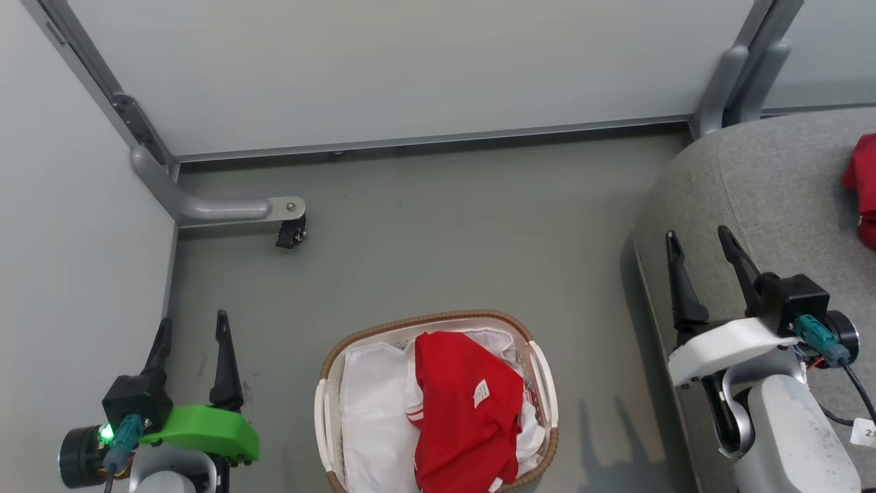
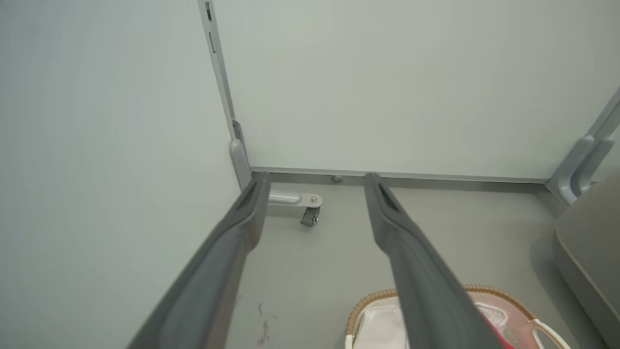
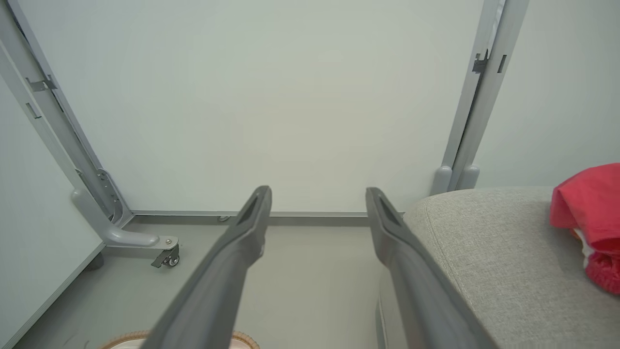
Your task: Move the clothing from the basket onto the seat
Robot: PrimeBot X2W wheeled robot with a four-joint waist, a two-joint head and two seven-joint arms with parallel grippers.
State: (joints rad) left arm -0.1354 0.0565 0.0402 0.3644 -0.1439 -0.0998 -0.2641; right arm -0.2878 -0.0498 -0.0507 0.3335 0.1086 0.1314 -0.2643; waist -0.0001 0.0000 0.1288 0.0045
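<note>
- A red garment (image 1: 866, 188) lies on the grey seat (image 1: 766, 192), far right edge of the head frame; counted as moved
- A second red garment (image 1: 465, 411), white label up, lies in the basket (image 1: 438, 318) at bottom centre, on the white clothing (image 1: 369, 411); not yet moved
- Left gripper (image 1: 194, 318), lower left: fingers spread wide, holding nothing
- Right gripper (image 1: 698, 233), right side over the seat's near edge: fingers spread wide, empty
- Judgement: task partly done; at least one pick from the basket is left; more clothing lies underneath
</note>
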